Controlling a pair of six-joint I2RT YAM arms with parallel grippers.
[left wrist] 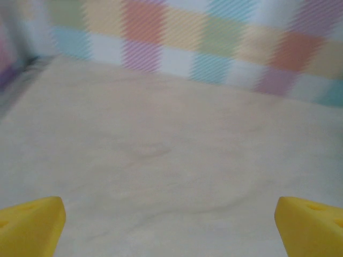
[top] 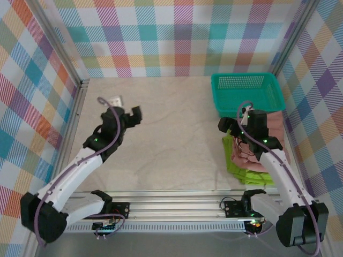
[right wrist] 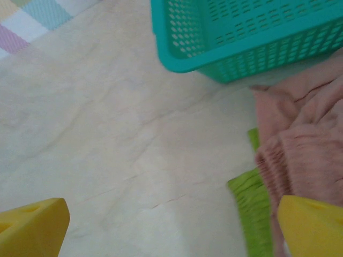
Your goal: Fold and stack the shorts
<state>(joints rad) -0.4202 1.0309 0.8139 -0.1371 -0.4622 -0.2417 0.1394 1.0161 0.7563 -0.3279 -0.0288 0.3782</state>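
Pink shorts [right wrist: 305, 134] lie atop green shorts [right wrist: 254, 206] beside basket [right wrist: 214, 59].

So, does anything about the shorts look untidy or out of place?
Yes. The pink shorts lie bunched and wrinkled on top of the green shorts, next to the teal basket; they are not flat, so the stack looks untidy.

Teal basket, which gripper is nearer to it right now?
Right. The right gripper hovers just in front of the teal basket, beside the pink shorts. The left gripper is far off across the table, toward its left side.
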